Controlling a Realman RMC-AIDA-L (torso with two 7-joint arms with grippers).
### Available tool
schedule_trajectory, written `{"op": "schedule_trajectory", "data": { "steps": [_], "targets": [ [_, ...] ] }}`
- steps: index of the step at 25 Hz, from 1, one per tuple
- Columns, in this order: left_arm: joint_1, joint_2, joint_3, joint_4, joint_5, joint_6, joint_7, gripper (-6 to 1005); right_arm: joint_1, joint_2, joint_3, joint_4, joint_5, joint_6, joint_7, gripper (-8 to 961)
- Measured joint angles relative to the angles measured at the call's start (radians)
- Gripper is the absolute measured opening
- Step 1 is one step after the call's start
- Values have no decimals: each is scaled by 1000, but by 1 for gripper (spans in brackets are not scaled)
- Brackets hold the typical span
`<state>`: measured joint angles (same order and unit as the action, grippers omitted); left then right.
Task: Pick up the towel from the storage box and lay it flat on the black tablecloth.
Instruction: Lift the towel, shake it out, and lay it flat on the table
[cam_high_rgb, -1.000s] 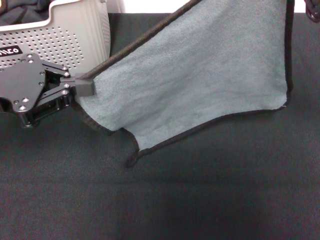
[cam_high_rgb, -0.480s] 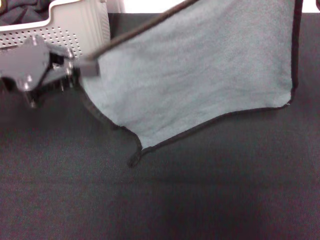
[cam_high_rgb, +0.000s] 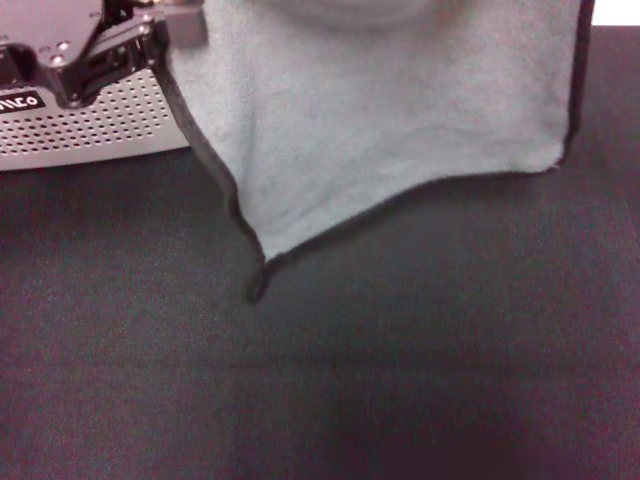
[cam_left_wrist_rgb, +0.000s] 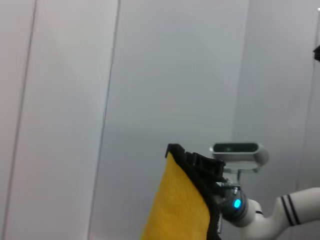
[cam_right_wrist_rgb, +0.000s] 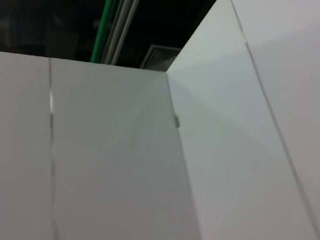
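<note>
One towel hangs spread above the black tablecloth, its grey-green face toward the head camera and its black stitched edging running down both sides. The left gripper, near the far left corner of the desk, is clamped on the towel's upper left corner, just in front of the storage box. That light grey perforated basket stands at the far left edge, its black label with white letters partly showing. The towel's lower edge sags into a point whose tip looks to touch the tablecloth left of centre, while the lower right corner hangs near the far right. The right gripper is holding the towel's upper right corner. From the left wrist, the towel's orange-yellow side shows with black edging against pale wall panels, beside a white arm with a blue light.
</note>
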<state>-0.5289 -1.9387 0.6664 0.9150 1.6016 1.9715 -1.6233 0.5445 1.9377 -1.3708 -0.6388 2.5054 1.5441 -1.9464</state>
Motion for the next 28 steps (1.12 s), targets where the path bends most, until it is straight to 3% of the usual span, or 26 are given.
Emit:
{"op": "schedule_trajectory", "data": {
  "steps": [3,5,7,10,13,14,15,18,20,25,27,28],
  "targets": [
    [7,19,17,5,-6,48,-3,20,-43,13,-2,-27,-36,66,63,4],
    [32,49,78,13,-40,67,-18,20,-87,27,-7,-52,-68,122,129,4],
    [73,96,184,24,-113,69,-25,21,-150,48,-17,-91,-102,156,187,4],
    [143,192,356,35,-287,69,-23,21,-268,78,-66,-194,-136,170,232,5],
    [186,266,426,39,-396,71,-26,21,-362,78,-165,-305,-90,171,243,5],
    [186,266,426,39,-396,71,-26,21,-379,77,-189,-328,-73,170,247,5],
    [207,302,432,64,-404,72,-53,21,-397,76,-213,-347,-59,167,250,5],
    [206,302,424,86,-314,68,-88,21,-395,78,-236,-296,-32,118,253,5],
    [174,275,386,73,-198,64,-100,21,-337,79,-238,-179,-26,77,250,5],
    [-18,133,124,-51,338,9,-80,20,-63,88,-241,229,-37,1,239,5],
    [-18,133,124,-51,338,9,-80,20,19,89,-241,358,-38,-35,218,6],
    [-116,78,45,-106,606,-106,-67,20,55,88,-241,412,-39,-62,206,6]
  ]
}}
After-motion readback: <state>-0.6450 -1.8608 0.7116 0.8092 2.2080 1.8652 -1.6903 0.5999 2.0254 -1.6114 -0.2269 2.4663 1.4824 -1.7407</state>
